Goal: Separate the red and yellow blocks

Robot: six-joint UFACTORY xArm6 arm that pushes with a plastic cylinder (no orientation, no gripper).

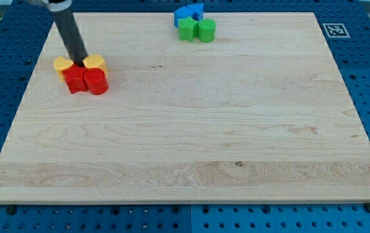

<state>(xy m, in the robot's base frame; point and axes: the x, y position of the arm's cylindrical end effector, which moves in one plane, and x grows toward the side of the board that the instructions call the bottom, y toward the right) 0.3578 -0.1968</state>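
Note:
Near the view's upper left, two yellow blocks and two red blocks sit bunched together and touching. The left yellow block (62, 63) and the right yellow block (95, 62) are at the top of the bunch. A red star-like block (74, 78) and a red cylinder (96, 82) sit just below them. My tip (80, 60) is down between the two yellow blocks, right above the red ones. The dark rod slants up to the view's top left.
At the view's top centre, two blue blocks (189, 13) sit touching a green star-like block (186, 29) and a green cylinder (207, 30). The wooden board (198, 129) lies on a blue pegboard. A marker tag (334, 29) is at the top right.

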